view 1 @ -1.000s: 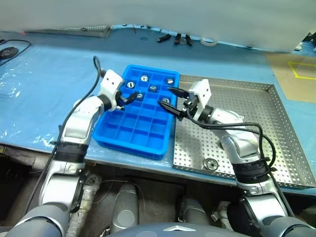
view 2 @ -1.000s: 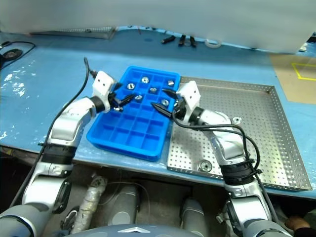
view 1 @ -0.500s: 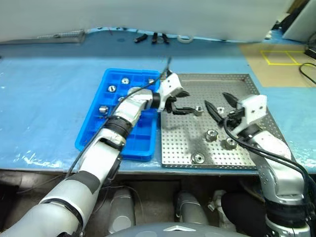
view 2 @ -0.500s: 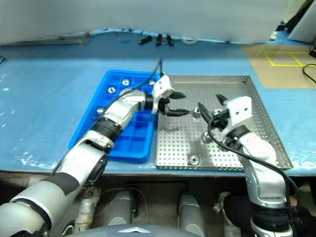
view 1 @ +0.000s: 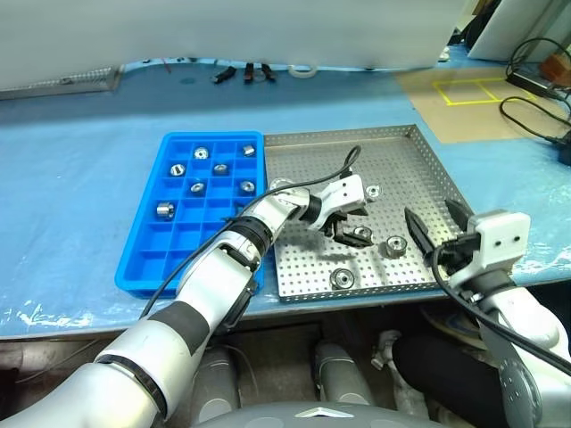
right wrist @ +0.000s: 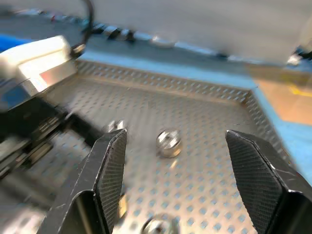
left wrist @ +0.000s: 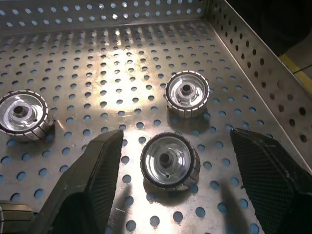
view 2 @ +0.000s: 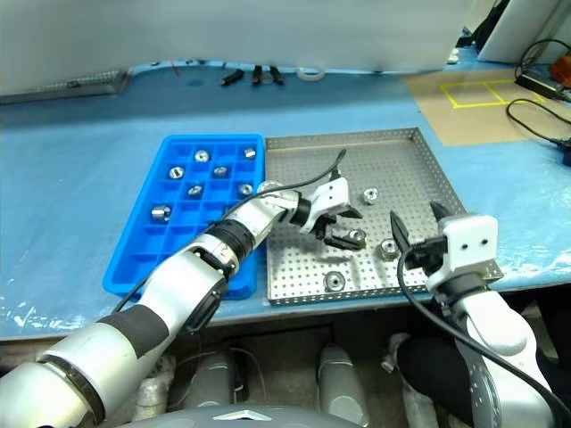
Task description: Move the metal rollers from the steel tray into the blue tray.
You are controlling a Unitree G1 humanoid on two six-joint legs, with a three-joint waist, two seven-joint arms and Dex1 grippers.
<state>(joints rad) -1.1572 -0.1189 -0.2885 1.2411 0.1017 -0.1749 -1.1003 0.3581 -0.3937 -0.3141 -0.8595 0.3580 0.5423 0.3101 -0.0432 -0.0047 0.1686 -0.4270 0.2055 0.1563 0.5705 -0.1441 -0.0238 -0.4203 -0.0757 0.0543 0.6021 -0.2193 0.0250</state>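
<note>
Perforated steel tray point(view 1: 419, 169) — no writing

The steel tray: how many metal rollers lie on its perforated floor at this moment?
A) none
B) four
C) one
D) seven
B: four metal rollers rest on the steel tray: one toward the far side, one between the fingers of the open left pincer, one just to its right, and one near the front rim.
</note>
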